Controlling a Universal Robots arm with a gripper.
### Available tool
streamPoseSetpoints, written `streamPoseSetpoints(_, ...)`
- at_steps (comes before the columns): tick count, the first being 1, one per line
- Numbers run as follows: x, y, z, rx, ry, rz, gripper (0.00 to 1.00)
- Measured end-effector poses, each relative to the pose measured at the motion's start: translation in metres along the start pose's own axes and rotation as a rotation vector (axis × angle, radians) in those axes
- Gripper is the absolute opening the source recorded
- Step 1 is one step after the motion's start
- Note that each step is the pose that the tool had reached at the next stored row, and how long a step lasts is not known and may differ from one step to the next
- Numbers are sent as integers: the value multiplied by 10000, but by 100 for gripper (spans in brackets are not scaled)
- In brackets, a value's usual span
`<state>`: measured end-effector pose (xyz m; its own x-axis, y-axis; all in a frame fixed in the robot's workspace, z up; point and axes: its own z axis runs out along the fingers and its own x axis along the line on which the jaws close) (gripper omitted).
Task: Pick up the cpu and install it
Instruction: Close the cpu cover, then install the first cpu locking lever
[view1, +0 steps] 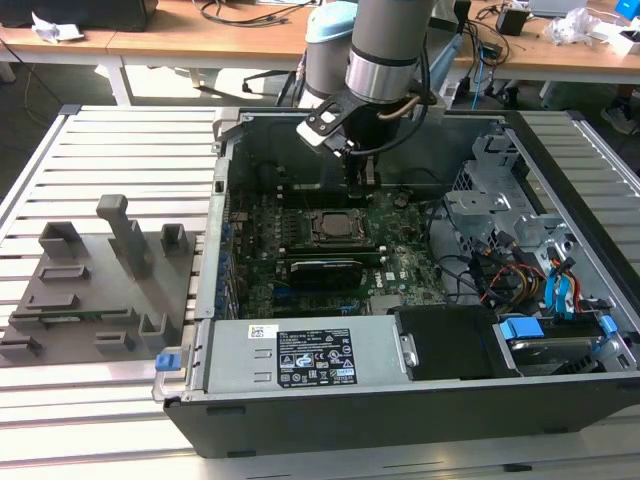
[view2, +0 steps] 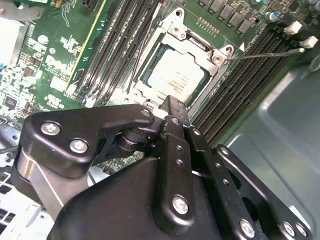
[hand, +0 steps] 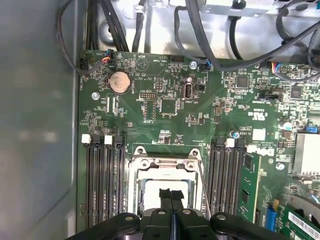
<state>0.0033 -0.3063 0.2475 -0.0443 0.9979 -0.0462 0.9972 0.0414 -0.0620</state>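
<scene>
The cpu (view2: 175, 75), a silvery square plate, lies flat inside the metal socket frame (view2: 217, 55) on the green motherboard (hand: 170, 125). In the exterior view the cpu (view1: 330, 226) sits in the middle of the open computer case. My gripper (view1: 362, 172) hangs inside the case, just behind the socket and above it. In both wrist views the black fingertips (hand: 171, 196) are pressed together with nothing between them, and they hover over the near edge of the cpu (hand: 150, 192) without touching it. My gripper (view2: 172, 106) is shut.
A thin socket lever (view2: 265, 52) sticks out beside the frame. Memory slots (hand: 102, 180) flank the socket on both sides. The case wall (view1: 222, 200), drive cage (view1: 500, 190), loose cables (view1: 520, 275) and power supply (view1: 310, 360) surround the board. A grey tray (view1: 90, 290) lies at the exterior view's left.
</scene>
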Motion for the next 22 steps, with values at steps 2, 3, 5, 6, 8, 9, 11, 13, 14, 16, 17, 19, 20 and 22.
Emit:
streamPoseSetpoints(2, -1, -2, -35, 0, 0, 0, 11)
streamPoseSetpoints(3, -2, -3, -51, 0, 0, 0, 11)
streamPoseSetpoints(5, -4, -6, -94, 0, -1, 0, 11)
streamPoseSetpoints(6, -5, -7, -110, 0, 0, 0, 11)
streamPoseSetpoints(8, -6, -9, -141, -1, 1, 0, 11)
streamPoseSetpoints(9, -6, -8, -140, -1, 2, 0, 11)
streamPoseSetpoints(11, -7, -9, -142, 0, 0, 0, 11)
streamPoseSetpoints(13, -7, -9, -142, 0, 0, 0, 11)
streamPoseSetpoints(14, -6, -9, -142, 0, 0, 0, 11)
streamPoseSetpoints(16, -7, -9, -143, 0, 0, 0, 11)
streamPoseSetpoints(17, -7, -9, -143, 0, 0, 0, 11)
streamPoseSetpoints(19, -7, -9, -144, 0, 1, -1, 11)
streamPoseSetpoints(20, -7, -9, -144, -2, -4, -49, 11)
streamPoseSetpoints(22, -7, -9, -144, -28, -38, -614, 11)
